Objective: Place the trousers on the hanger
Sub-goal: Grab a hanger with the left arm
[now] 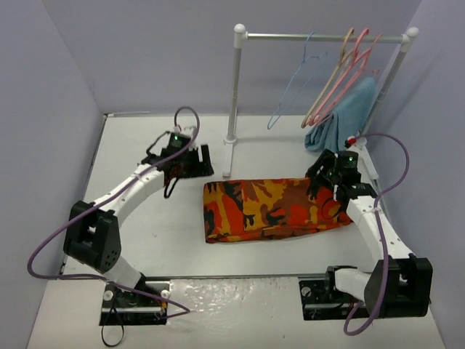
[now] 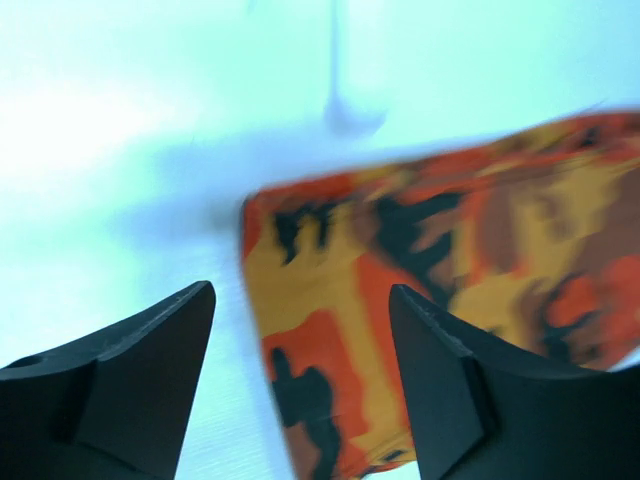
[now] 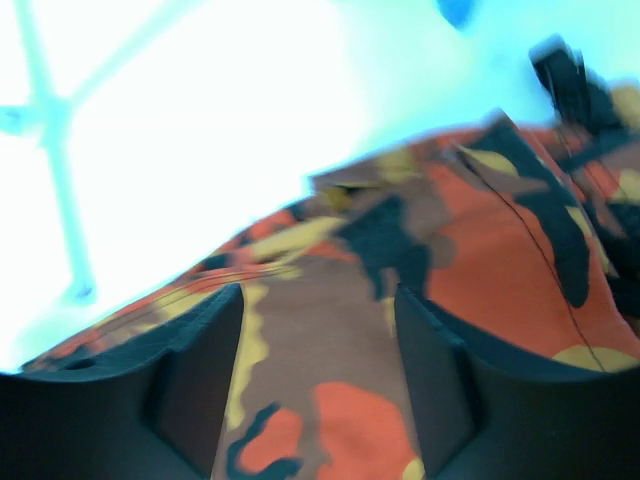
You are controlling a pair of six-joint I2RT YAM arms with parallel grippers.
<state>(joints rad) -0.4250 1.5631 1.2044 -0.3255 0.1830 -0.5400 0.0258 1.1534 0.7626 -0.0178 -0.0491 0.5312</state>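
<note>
Laboratory robot cell. Plain walls (image 1: 43, 109) enclose a white bench (image 1: 240, 260). Left arm (image 1: 127, 189) and right arm (image 1: 370, 222) are bolted at its edge.

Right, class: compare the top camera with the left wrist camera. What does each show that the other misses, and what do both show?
Top only: the rail with the blue hanger, three other hangers, the teal cloth, the right arm. Left wrist only: the left jaws close up, apart, gripping nothing. Both: the trousers flat on the table, and the rail's post.
</note>
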